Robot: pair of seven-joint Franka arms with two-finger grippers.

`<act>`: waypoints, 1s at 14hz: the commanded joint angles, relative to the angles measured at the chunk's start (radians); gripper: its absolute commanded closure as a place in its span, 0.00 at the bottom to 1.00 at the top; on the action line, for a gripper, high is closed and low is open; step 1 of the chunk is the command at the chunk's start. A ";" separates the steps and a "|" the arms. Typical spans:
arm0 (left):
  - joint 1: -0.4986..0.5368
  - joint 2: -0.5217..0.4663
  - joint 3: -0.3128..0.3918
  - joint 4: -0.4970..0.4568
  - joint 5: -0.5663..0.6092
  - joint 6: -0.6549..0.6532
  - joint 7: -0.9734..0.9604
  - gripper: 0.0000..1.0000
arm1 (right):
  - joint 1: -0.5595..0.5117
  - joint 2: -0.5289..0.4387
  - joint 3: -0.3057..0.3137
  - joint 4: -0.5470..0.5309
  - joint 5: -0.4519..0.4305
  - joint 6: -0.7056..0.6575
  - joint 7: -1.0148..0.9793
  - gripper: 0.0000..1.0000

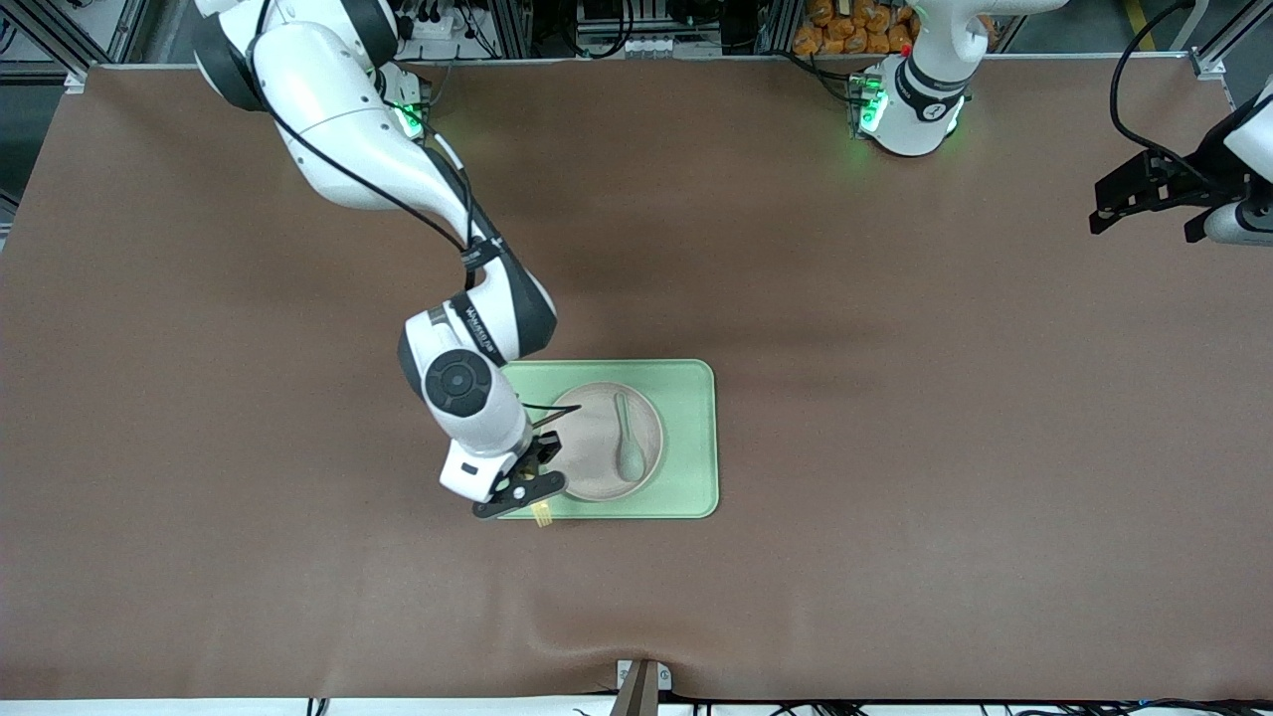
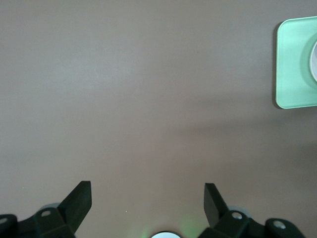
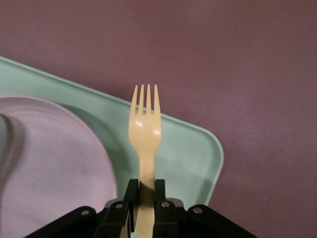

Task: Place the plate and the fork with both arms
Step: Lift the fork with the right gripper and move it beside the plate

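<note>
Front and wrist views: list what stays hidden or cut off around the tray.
- Pale yellow plastic fork: front view shows only its tip under the right tool; handle end hidden in the shut fingers.
- Light-green rectangular tray: left wrist view's edge cuts it.
- Round pale pink plate: right wrist view cuts it; grey-green spoon covers part.

Bare table point(image 1: 945, 447) all around tray point(image 1: 696, 438), plate point(image 1: 597, 467) and spoon point(image 1: 629, 443) filling its middle

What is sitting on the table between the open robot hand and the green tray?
Nothing: in the front view only bare brown table lies between the open left gripper and the green tray. The left wrist view shows that too.
</note>
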 commanded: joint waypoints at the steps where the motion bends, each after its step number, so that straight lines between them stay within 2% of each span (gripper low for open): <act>1: 0.001 0.007 -0.006 0.011 0.012 0.004 -0.015 0.00 | -0.031 -0.082 0.014 -0.137 0.002 0.008 0.050 1.00; 3: 0.003 0.007 -0.006 0.011 0.012 0.004 -0.015 0.00 | -0.044 -0.113 0.014 -0.190 0.002 0.006 0.122 1.00; 6: 0.003 0.007 -0.006 0.009 0.012 0.004 -0.015 0.00 | -0.038 -0.108 0.018 -0.198 0.004 0.012 0.260 1.00; 9: 0.004 0.007 -0.006 0.009 0.012 0.004 -0.015 0.00 | -0.027 -0.099 0.018 -0.206 0.004 0.022 0.285 1.00; 14: 0.006 0.007 -0.006 0.009 0.012 0.004 -0.014 0.00 | 0.001 -0.099 0.018 -0.275 0.004 0.115 0.317 1.00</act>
